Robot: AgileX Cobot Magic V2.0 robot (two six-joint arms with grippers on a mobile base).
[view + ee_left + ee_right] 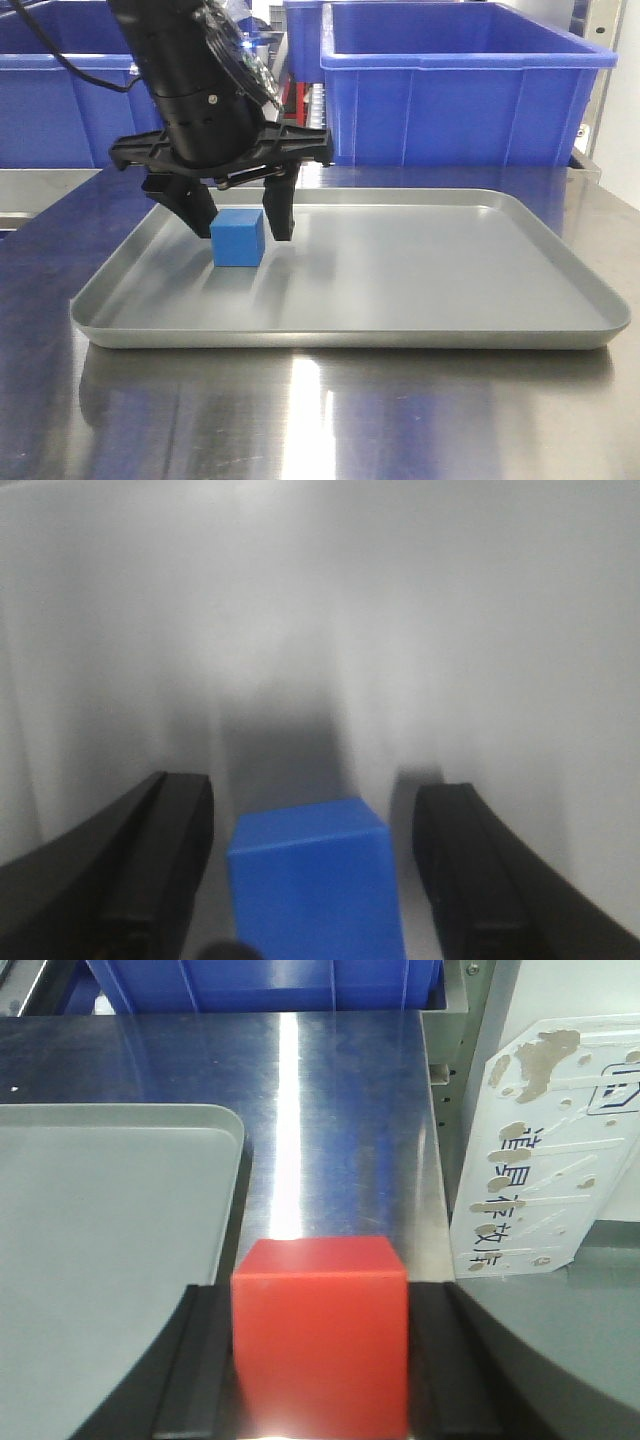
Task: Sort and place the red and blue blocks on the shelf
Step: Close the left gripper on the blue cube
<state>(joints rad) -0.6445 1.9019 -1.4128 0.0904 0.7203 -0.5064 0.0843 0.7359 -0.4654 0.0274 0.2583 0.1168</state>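
The blue block (238, 238) rests on the shallow grey tray (420, 300), left of its middle. My left gripper (243, 228) stands open around it, one black finger (165, 860) on each side with a gap to the block (312, 885). In the right wrist view the red block (320, 1330) sits tight between the black pads, with my right gripper (322, 1360) shut on it above the steel table, just right of the tray's corner (120, 1210). Of the shelf, only a sliver of red and white parts (300, 98) shows between the bins.
Large blue bins (460, 85) stand behind the tray on the steel table (300, 420). A metal upright (455, 1080) and a white worn label plate (545, 1150) lie right of the right gripper.
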